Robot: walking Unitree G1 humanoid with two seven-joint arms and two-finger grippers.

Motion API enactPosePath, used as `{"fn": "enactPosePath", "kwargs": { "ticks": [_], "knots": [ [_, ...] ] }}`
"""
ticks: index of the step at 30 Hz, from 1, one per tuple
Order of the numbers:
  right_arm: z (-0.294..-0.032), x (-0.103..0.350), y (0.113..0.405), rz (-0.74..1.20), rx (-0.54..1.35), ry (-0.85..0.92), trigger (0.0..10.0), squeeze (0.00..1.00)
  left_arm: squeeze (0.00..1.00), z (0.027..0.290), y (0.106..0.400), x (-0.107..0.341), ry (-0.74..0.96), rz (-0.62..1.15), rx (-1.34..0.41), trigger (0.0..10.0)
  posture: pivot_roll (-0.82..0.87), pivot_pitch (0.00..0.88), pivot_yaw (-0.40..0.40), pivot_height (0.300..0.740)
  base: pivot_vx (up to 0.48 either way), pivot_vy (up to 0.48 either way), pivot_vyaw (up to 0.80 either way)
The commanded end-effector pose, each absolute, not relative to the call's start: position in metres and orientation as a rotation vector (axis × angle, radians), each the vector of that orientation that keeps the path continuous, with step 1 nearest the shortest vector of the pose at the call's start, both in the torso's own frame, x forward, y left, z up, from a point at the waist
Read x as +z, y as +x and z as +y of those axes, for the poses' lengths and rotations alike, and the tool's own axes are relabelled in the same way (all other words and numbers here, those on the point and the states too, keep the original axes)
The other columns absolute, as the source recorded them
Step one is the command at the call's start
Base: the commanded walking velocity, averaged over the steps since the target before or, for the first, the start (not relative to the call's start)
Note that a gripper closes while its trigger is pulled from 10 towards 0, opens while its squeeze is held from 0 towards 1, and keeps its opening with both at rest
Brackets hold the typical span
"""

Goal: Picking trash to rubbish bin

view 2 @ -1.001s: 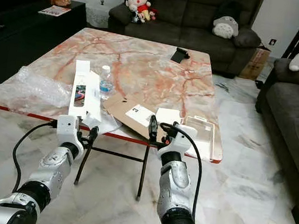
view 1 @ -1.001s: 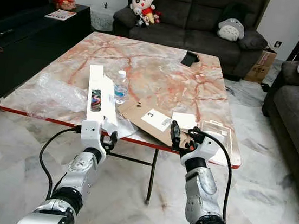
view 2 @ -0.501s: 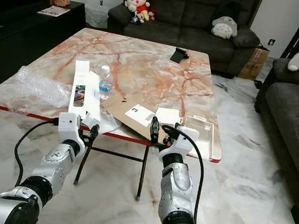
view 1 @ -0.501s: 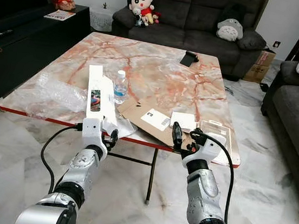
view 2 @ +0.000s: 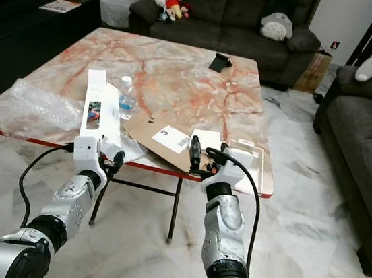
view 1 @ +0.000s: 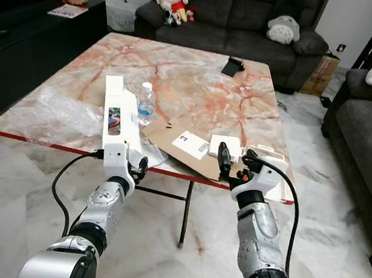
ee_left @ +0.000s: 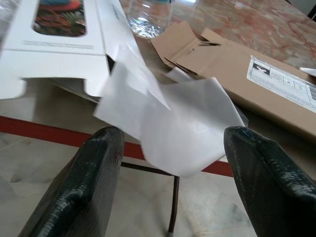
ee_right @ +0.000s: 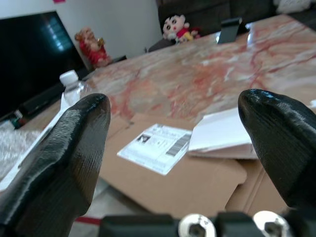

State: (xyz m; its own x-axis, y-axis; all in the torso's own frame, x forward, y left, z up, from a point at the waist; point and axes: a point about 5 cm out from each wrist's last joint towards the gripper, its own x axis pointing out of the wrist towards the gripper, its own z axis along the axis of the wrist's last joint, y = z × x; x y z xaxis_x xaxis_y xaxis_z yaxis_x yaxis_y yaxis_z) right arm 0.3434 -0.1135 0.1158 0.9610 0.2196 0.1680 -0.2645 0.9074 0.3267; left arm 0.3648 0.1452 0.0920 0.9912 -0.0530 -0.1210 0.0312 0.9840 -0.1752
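Long white box (view 1: 115, 113) lay lengthwise across counter (view 1: 199, 86), near end short of the edge; left gripper (ee_left: 168, 148) and right gripper (ee_right: 173, 143) fingers spread.

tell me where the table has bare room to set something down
The far half of the table is bare marble, bordered by the water bottle and the black item at the far edge. The near edge is crowded: bubble wrap, long white box, flattened cardboard, clear tray.

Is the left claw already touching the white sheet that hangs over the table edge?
Apart. In the left wrist view, both black fingers stand open with floor visible between them and the white sheet beyond their tips.
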Motion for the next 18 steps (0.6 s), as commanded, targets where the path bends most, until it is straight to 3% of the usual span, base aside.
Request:
{"fn": "enactPosePath", "kwargs": {
  "ticks": [1,9,18],
  "knots": [
    [-0.107,0.124,0.345,-0.143,0.283,0.343,10.0,0.00,0.00,0.144,0.363,0.088,-0.174,0.142,-0.040,10.0,0.08,0.098,-0.076,0.740,0.000,0.000,0.00],
    [-0.094,0.123,0.338,-0.119,0.325,0.357,10.0,0.00,0.00,0.149,0.363,0.089,-0.178,0.133,-0.020,10.0,0.08,0.114,-0.088,0.740,0.000,0.000,0.00],
    [-0.096,0.116,0.327,-0.094,0.328,0.360,10.0,0.00,0.00,0.153,0.364,0.092,-0.195,0.110,0.021,10.0,0.06,0.132,-0.101,0.740,0.000,0.000,0.00]
  ]
}}
